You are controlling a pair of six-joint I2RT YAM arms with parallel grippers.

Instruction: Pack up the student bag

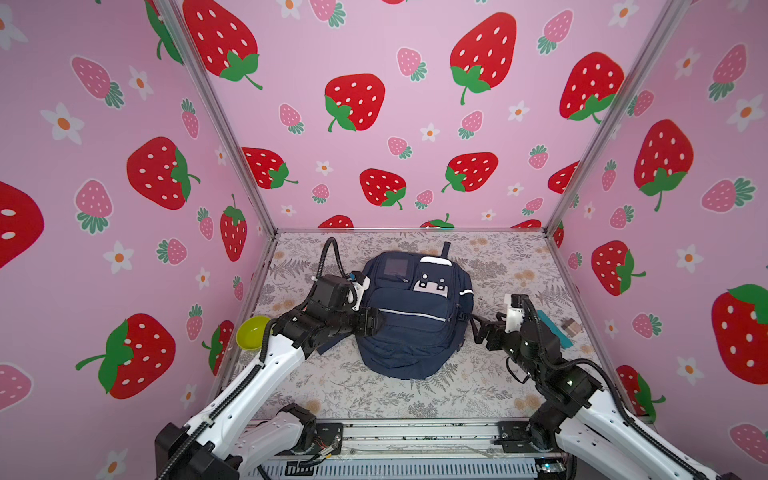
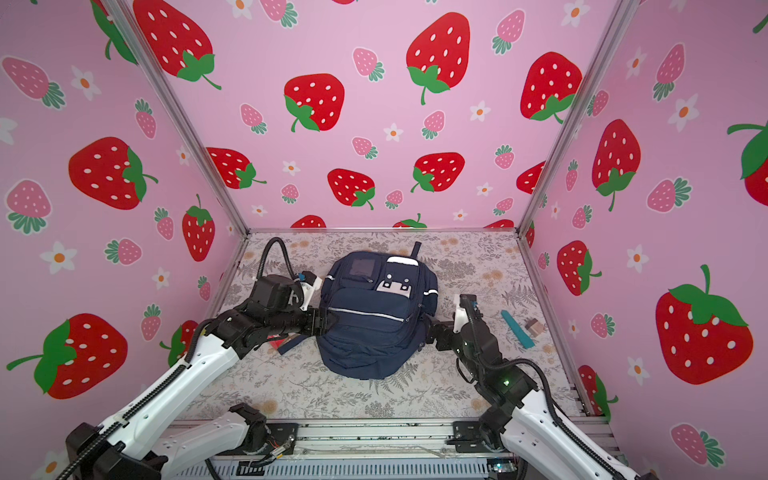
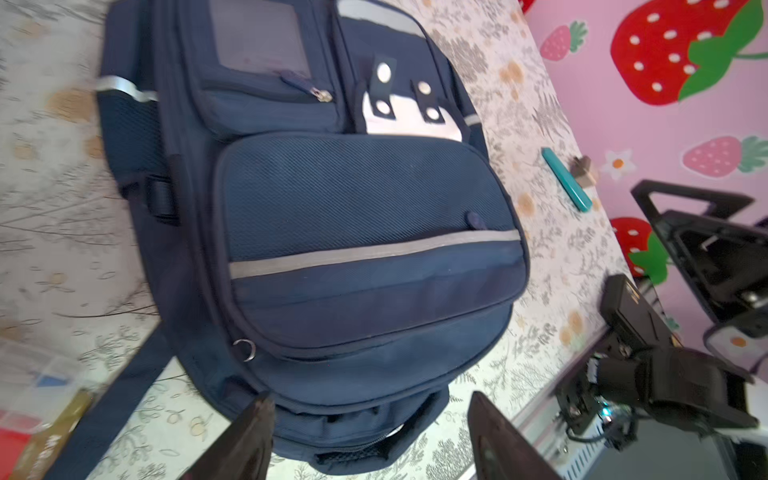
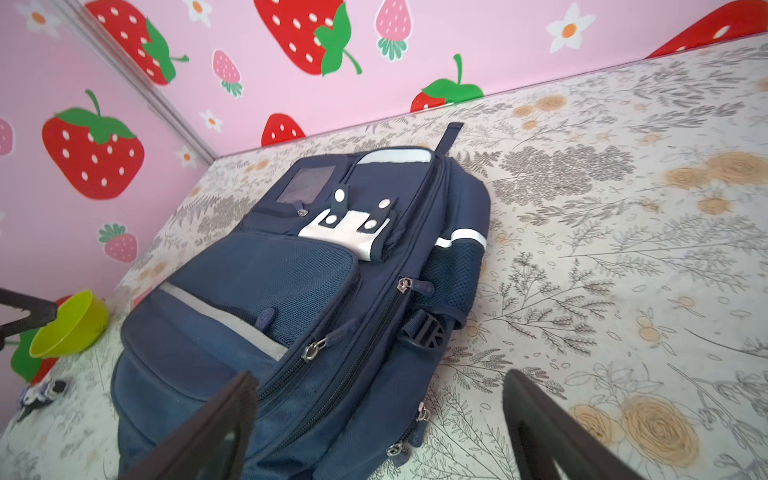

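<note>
We find the table [image 1: 415, 399] bearing the bag [image 1: 415, 328], flat on its back, pockets up, at its middle. Left of the bag, our left gripper [image 1: 374, 322] hangs with jaws spread, empty, at the bag's edge; right of it, the right gripper [image 1: 478, 328] gapes empty too. A green bowl [image 1: 252, 330] sits farther left, a teal stick [image 1: 555, 328] and block [image 1: 570, 325] farther right

The student bag [image 1: 415, 328] is navy with thin white stripes and a white patch. The table cover [image 1: 374, 399] is pale, with grey ferns and tan flowers. The walls [image 1: 415, 124] are pink, with red strawberries. At the left is a lime-green bowl [image 1: 252, 330] — at the right, a teal bar [image 2: 517, 329].
</note>
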